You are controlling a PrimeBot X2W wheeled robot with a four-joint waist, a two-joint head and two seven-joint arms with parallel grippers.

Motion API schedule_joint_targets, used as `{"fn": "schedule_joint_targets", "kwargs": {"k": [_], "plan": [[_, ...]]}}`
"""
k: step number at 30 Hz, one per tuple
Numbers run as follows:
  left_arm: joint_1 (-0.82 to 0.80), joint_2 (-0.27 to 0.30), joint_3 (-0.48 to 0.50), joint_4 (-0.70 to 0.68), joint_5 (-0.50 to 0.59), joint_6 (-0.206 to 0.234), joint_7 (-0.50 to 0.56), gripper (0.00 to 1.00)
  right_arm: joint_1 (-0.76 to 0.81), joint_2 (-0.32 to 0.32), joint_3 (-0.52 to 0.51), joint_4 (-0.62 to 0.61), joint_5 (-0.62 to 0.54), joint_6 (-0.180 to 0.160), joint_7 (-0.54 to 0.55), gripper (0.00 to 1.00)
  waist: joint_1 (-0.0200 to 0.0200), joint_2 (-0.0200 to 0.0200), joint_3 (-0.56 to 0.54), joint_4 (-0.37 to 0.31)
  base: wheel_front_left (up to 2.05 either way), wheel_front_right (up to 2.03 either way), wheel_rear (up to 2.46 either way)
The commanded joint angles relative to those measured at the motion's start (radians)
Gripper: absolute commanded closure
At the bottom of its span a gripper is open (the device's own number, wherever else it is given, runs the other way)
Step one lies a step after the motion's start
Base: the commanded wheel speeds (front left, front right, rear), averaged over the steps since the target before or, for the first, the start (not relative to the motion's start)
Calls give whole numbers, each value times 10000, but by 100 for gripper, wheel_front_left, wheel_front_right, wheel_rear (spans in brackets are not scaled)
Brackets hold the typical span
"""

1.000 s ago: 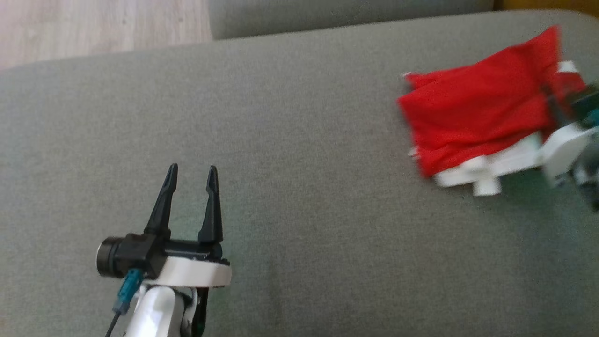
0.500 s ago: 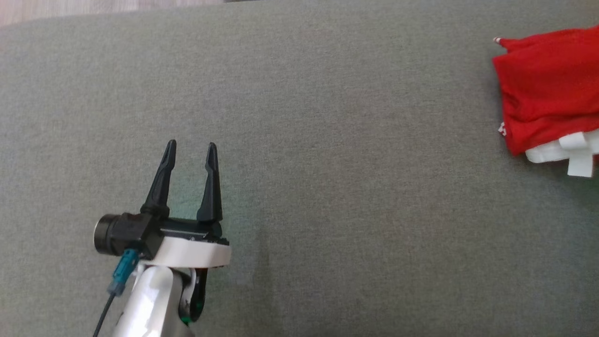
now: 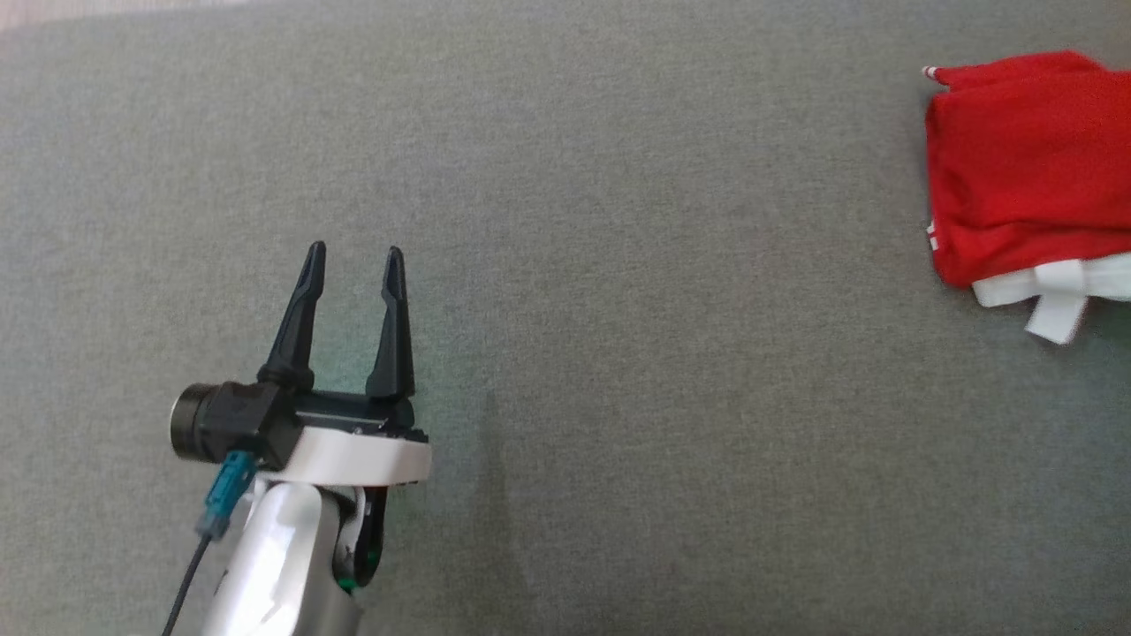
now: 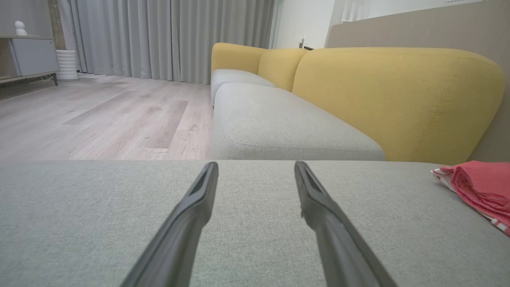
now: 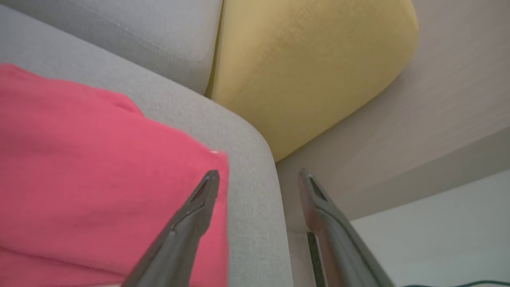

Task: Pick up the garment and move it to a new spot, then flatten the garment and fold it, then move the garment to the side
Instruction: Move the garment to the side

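Observation:
The garment point(image 3: 1025, 168), red with white edging and folded, lies at the far right of the grey cushion point(image 3: 618, 265). It also shows at the right edge of the left wrist view as the garment point(image 4: 478, 187). My left gripper point(image 3: 352, 261) hovers open over the cushion's lower left, far from the cloth, with nothing between its fingers, as the left gripper point(image 4: 256, 167) shows too. In the right wrist view my right gripper point(image 5: 259, 175) stands open above the garment point(image 5: 99, 167) by the cushion's rounded corner, holding nothing.
A yellow sofa back point(image 4: 398, 95) rises behind the grey seat cushions point(image 4: 279, 127). Wooden floor point(image 4: 99, 115) lies beyond the cushion's far edge, with curtains and a cabinet behind. A wall and the cushion's right edge point(image 5: 255, 191) border the garment.
My right gripper has opened and let go of the garment, which now lies on the cushion's far right. The head camera has shifted, so the whole picture has moved. The left gripper stays open.

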Motion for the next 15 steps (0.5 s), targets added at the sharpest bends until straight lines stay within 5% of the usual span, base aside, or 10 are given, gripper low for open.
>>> {"fn": "schedule_joint_targets", "kwargs": {"k": [1, 15], "plan": [[-241, 56, 373, -253, 73, -41, -51, 0, 97, -162, -13, -452, -82, -9, -122, 0, -1, 0, -92, -43, 0, 0, 0], [205, 56, 713, -289, 139, -28, -51, 0, 304, 2301, 888, -2641, 26, -9, -858, 0, -1, 0, -1676, -181, 0, 0, 0]]}}
